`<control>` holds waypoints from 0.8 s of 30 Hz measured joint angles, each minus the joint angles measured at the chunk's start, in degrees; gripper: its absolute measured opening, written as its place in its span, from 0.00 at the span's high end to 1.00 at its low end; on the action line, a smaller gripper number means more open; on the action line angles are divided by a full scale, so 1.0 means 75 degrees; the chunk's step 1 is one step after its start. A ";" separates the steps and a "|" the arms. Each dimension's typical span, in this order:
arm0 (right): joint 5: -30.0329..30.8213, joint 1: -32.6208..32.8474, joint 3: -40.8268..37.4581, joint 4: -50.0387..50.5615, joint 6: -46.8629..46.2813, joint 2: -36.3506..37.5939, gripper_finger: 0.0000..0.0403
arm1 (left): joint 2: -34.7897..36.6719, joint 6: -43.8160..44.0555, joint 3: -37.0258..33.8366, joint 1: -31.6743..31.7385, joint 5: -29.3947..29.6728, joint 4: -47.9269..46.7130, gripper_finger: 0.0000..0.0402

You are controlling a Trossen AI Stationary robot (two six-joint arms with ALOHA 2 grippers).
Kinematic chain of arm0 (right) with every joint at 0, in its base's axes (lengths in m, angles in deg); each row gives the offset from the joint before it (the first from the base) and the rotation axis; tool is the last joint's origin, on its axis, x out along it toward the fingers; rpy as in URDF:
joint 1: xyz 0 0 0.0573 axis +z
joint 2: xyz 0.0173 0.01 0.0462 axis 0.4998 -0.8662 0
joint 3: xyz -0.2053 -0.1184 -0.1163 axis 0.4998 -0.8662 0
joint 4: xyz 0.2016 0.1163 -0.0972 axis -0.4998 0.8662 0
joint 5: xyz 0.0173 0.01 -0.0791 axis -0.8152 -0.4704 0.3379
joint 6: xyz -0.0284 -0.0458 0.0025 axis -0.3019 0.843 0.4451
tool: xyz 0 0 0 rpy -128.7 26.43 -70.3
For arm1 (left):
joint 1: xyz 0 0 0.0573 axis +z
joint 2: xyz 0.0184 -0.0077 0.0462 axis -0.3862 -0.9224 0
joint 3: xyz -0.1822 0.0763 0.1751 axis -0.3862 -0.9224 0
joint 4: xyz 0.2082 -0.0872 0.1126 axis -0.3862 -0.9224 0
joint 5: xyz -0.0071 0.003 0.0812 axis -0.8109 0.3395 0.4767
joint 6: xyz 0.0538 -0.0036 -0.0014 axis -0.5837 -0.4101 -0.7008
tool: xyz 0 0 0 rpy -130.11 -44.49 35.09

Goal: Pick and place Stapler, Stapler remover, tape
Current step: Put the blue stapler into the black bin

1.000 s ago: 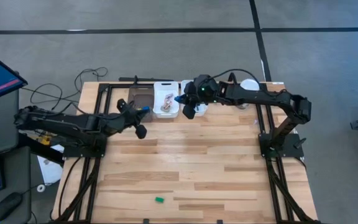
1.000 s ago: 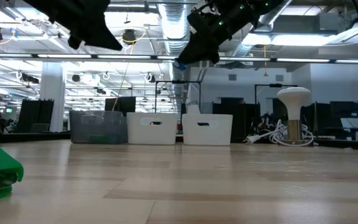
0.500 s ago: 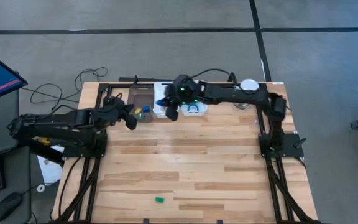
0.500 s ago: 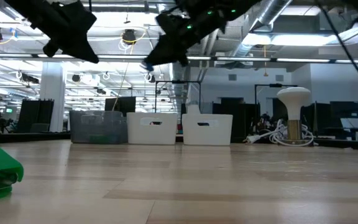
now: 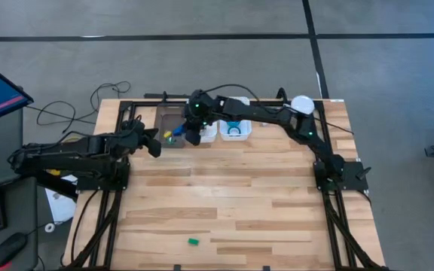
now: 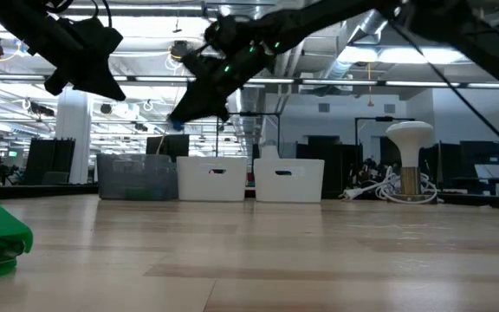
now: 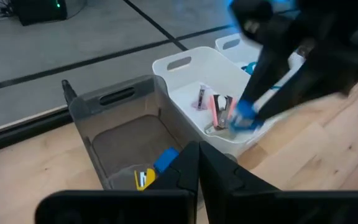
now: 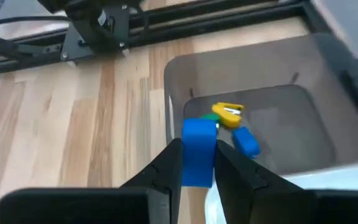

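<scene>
The right gripper (image 8: 197, 163) reaches across above the grey bin (image 8: 303, 68), pinching a blue block (image 8: 198, 151). The left gripper (image 5: 154, 143) waits beside it, clenched empty.

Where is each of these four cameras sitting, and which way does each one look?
High: above the table, looking straight down; both dark arms, left hand, right hand show.
Low: at tabletop height, looking level across the wooden table; arms reach in from above.
Left wrist: on the left arm, looking past its shut fingers into the smoky grey plastic bin.
Right wrist: on the right arm, looking down; its fingers pinch a small blue plastic block.
Shared: both wrist views show that grey bin.
</scene>
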 joint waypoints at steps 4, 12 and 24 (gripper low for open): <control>-0.0202 0.0026 0.0214 -0.0091 -0.0017 -0.0417 0.82 | 0.0048 -0.0044 0.0000 0.0000 0.0000 0.0000 0.99; -0.0517 0.0020 0.0396 -0.0686 -0.0021 -0.0875 0.82 | 0.0058 -0.0052 0.0000 0.0000 0.0000 -0.0002 0.99; -0.0433 0.0020 0.0396 -0.0791 0.0000 -0.0884 0.72 | 0.0058 -0.0054 0.0000 0.0000 -0.0002 0.0007 0.99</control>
